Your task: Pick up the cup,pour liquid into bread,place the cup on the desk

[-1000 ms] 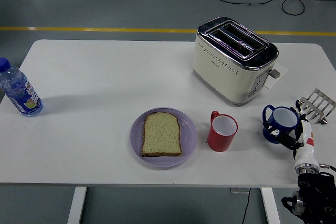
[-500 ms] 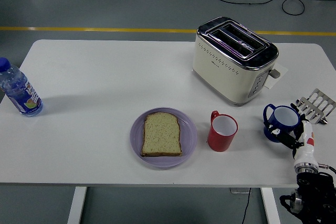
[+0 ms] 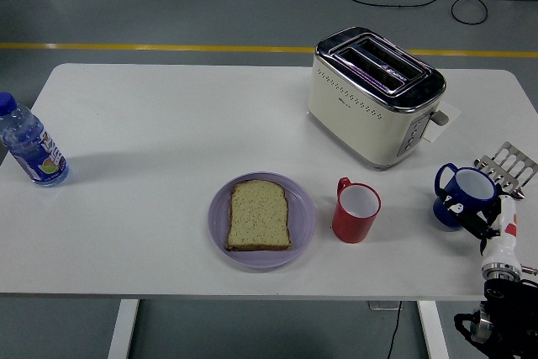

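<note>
A blue cup with a white inside stands near the table's right edge, leaning a little. My right hand comes up from the lower right corner, its black fingers wrapped around the cup's near side. A slice of bread lies flat on a purple plate at the front middle of the table. A red cup stands upright just right of the plate, apart from the hand. The left arm does not show.
A cream toaster stands behind the red cup, with paper at its right side. A metal rack lies at the right edge behind the blue cup. A water bottle stands at the far left.
The blue cup has shifted right and slightly up together with my right hand, and now leans. Bread, plate and red cup have not moved.
</note>
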Motion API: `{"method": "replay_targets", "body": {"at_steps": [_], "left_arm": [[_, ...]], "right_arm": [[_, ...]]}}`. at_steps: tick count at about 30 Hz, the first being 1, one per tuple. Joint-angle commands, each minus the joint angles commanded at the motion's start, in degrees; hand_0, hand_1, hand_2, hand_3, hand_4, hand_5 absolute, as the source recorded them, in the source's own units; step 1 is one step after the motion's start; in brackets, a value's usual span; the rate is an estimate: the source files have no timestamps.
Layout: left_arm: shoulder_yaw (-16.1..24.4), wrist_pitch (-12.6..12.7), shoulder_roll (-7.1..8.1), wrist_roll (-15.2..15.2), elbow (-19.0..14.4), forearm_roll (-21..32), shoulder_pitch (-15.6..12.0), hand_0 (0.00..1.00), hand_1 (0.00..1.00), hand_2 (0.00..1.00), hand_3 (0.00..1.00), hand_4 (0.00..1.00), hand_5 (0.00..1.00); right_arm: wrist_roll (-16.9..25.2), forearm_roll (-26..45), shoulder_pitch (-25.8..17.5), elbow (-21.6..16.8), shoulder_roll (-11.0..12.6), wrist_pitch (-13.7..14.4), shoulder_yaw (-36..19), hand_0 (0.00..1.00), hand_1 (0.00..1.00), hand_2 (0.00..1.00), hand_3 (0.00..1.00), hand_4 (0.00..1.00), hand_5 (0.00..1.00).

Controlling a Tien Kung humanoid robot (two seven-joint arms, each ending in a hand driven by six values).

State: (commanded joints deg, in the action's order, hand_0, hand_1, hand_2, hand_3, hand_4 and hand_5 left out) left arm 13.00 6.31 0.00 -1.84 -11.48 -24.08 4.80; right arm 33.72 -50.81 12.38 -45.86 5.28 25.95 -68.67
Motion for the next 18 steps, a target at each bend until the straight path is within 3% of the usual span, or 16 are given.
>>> {"method": "replay_targets", "body": {"at_steps": [3,4,8,9,10,18], "left_arm": [[-0.19,0.0,0.0,-0.02,0.03,0.07,-0.18,0.653,0.616,0.607,0.526,0.305,0.726],[-0.33,0.0,0.02,-0.02,0.05,0.07,-0.23,0.651,0.616,0.607,0.526,0.307,0.725],[-0.65,-0.02,0.08,-0.03,0.06,0.11,-0.36,0.651,0.616,0.607,0.526,0.307,0.725],[-0.72,-0.01,0.11,-0.03,0.07,0.09,-0.4,0.651,0.616,0.607,0.526,0.307,0.725],[-0.78,-0.01,0.14,-0.03,0.07,0.08,-0.41,0.653,0.617,0.608,0.526,0.308,0.726],[-0.37,-0.03,0.49,-0.05,0.08,-0.2,-0.02,0.652,0.617,0.608,0.526,0.308,0.726]], "right_arm": [[-0.17,-0.58,-0.82,-2.09,0.87,0.61,-1.11,0.463,0.452,0.54,0.498,0.959,0.039],[-0.54,-1.09,-1.29,-3.49,1.29,0.8,-1.76,0.395,0.386,0.522,0.453,0.89,0.002],[-2.16,-3.29,-2.67,-7.15,2.37,0.55,-3.29,0.395,0.386,0.522,0.453,0.89,0.002],[-3.34,-4.22,-3.21,-8.81,2.77,0.15,-3.73,0.395,0.386,0.522,0.453,0.89,0.002],[-4.18,-4.89,-3.67,-10.04,3.09,0.02,-4.09,0.387,0.402,0.545,0.482,0.827,0.002],[-10.49,-9.03,-5.7,-21.02,4.54,0.61,-6.77,0.407,0.398,0.548,0.49,0.823,0.002]]}}
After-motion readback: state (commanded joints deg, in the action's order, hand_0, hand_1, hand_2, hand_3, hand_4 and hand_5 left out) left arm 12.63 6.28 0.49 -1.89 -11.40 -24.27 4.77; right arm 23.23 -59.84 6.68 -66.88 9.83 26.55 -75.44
